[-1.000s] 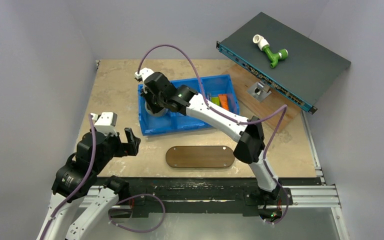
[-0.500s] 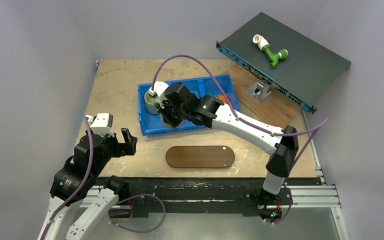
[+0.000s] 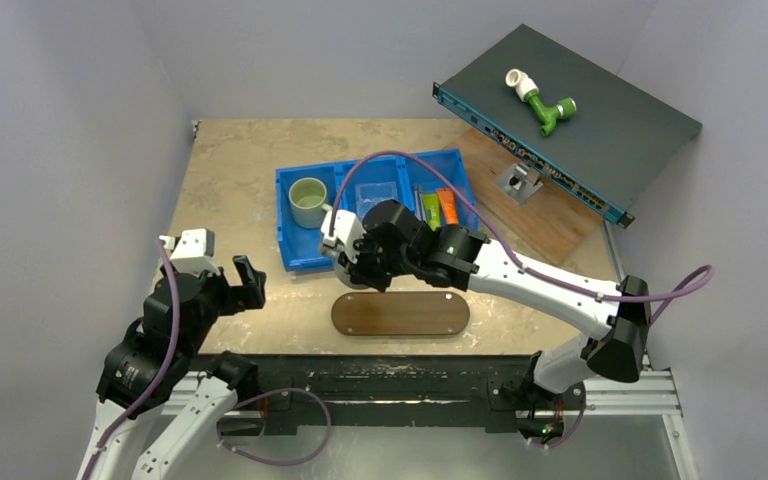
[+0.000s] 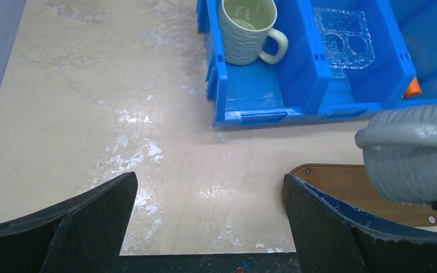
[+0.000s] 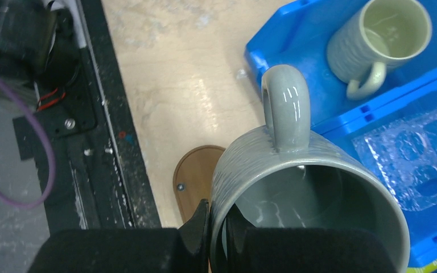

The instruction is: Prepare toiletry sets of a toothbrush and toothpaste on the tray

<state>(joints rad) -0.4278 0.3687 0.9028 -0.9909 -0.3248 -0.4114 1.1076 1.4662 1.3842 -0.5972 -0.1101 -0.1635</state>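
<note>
My right gripper point(image 5: 217, 227) is shut on the rim of a grey mug point(image 5: 296, 187), one finger inside and one outside. It holds the mug above the left end of the dark brown tray point(image 3: 400, 313). The mug also shows in the left wrist view point(image 4: 412, 153). The green tube point(image 3: 430, 210), the orange tube point(image 3: 447, 205) and thin toothbrushes point(image 3: 418, 200) lie in the right compartment of the blue bin point(image 3: 295, 262). My left gripper point(image 3: 245, 283) is open and empty over the table, left of the tray.
A pale green mug point(image 3: 308, 200) stands in the bin's left compartment; a clear plastic insert point(image 3: 372, 193) lies in the middle one. At the back right are a black rack unit point(image 3: 600, 120) with a green-and-white pipe fitting point(image 3: 542, 103), and a reddish board point(image 3: 550, 215).
My right arm has lifted the grey mug out of the bin's left compartment and carried it forward to the tray's left end. The left arm has drawn back slightly.
</note>
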